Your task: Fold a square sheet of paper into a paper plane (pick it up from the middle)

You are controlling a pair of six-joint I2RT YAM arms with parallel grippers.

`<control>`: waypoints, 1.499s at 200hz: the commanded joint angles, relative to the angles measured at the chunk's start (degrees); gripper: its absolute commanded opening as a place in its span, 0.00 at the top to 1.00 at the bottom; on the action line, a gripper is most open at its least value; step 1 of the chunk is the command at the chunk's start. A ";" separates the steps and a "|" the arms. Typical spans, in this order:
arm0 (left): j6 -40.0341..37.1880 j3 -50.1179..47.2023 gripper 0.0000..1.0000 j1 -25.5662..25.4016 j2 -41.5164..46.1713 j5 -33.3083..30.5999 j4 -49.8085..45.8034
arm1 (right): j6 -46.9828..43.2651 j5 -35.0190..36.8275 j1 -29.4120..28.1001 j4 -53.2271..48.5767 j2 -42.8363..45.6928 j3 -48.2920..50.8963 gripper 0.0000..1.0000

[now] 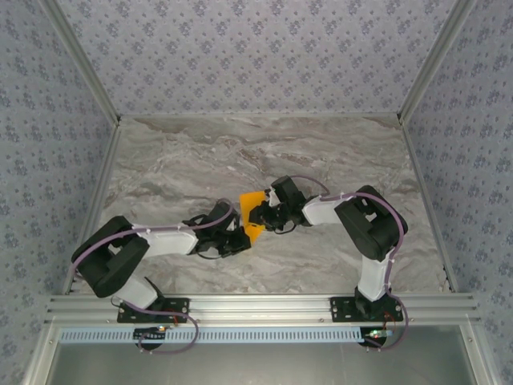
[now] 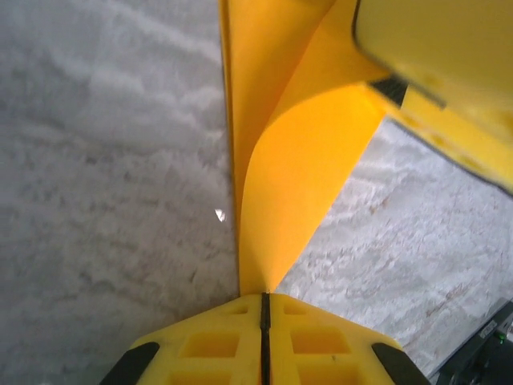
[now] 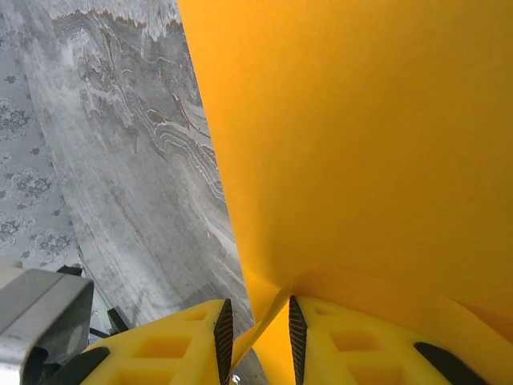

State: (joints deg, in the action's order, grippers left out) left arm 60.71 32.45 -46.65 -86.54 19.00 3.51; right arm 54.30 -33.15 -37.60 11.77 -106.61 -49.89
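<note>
The square sheet of paper [image 1: 252, 202] is bright orange and held up off the marble table [image 1: 200, 152] between my two arms. My left gripper [image 1: 240, 238] is shut on its lower corner. In the left wrist view the jaws [image 2: 264, 298] are pressed together on the paper [image 2: 296, 160], which curls upward into a loose fold. My right gripper [image 1: 263, 215] meets the sheet from the right. In the right wrist view its jaws [image 3: 258, 309] stand a finger-width apart, and a bent edge of the paper [image 3: 361, 144] runs slack between the pads.
Patterned walls enclose the table on three sides. An aluminium rail [image 1: 256, 305] carries both arm bases at the near edge. One of the right gripper's yellow fingers [image 2: 425, 40] shows at the top right of the left wrist view.
</note>
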 commanded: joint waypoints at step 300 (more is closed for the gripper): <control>-5.34 6.98 0.96 -0.60 -5.33 -9.11 -13.84 | -14.05 8.81 0.47 -13.50 10.15 0.76 0.87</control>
State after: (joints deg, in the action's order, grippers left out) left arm 56.47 39.24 -47.00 -90.17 12.62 -3.07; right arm 42.54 -24.21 -35.00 -0.08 -94.15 -48.73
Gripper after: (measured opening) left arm 0.054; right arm 0.152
